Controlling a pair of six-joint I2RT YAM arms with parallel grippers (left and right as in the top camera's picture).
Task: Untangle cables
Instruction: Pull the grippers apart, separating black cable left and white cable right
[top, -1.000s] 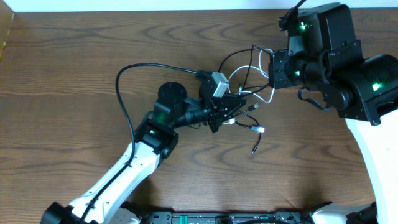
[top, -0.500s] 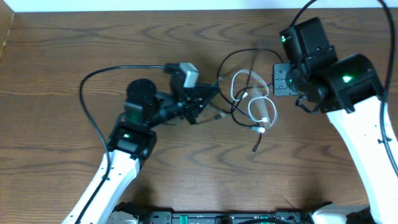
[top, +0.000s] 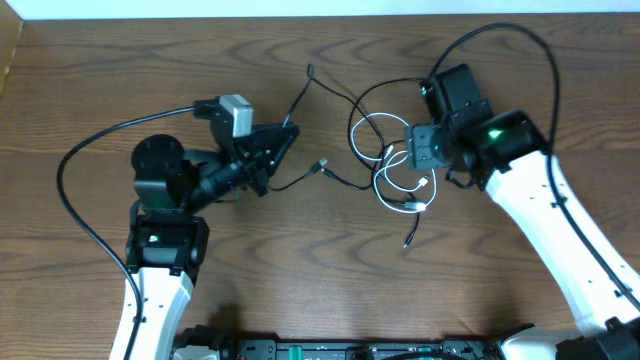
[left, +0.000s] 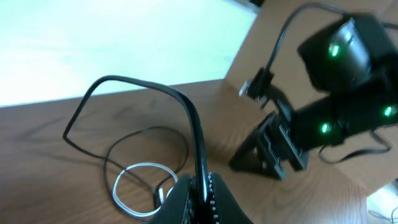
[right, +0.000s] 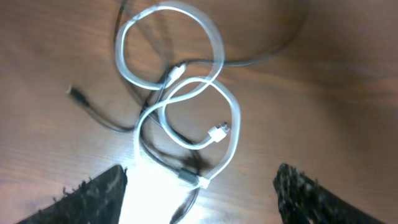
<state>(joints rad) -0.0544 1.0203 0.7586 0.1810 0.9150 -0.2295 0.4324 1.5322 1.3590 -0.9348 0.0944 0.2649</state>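
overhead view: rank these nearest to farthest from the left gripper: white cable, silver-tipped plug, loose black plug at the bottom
1. silver-tipped plug, just right of the left gripper
2. white cable, coiled farther right
3. black plug, farthest, lowest on the right

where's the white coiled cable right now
Overhead view, right of centre on the wooden table: the white coiled cable lies under the open right tool, tangled with thin black cords.
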